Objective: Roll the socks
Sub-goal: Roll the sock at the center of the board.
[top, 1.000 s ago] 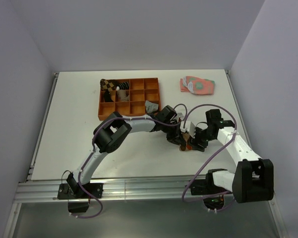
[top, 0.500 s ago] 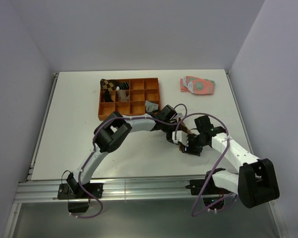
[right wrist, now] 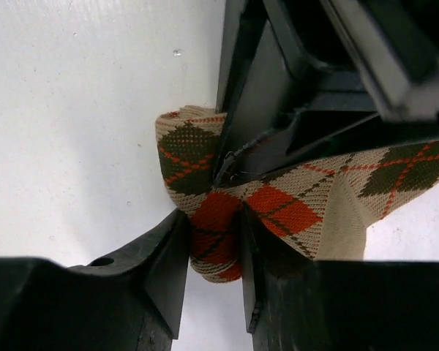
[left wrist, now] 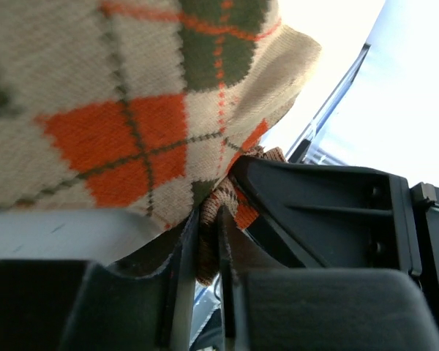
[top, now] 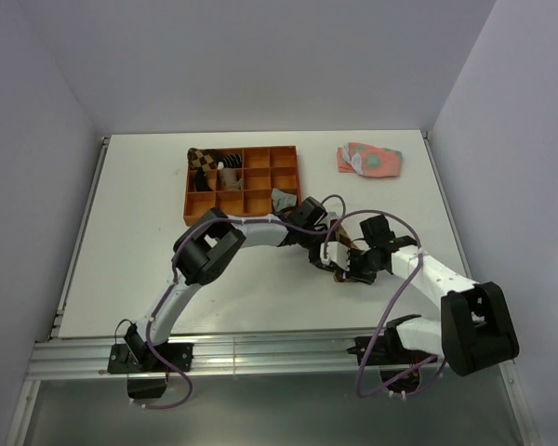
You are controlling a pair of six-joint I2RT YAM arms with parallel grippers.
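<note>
The argyle sock [right wrist: 278,208] lies bunched on the table [top: 130,232], between its middle and right edge. The left end effector [left wrist: 207,238] pinches one fold; the right end effector [right wrist: 212,223] clamps the rolled end.

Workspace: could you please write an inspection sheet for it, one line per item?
Surface: white table.
Job's things: argyle sock partly rolled, held between both grippers; grey sock at the tray's near right corner.
Clutter: orange tray with dark items in its far left cells; pink-green socks far right.
Grippers: left gripper shut on a fold of the argyle sock; right gripper shut on its rolled end.
Cables: purple cables loop over both arms.
Surroundings: grey walls; metal rail at the near edge.
</note>
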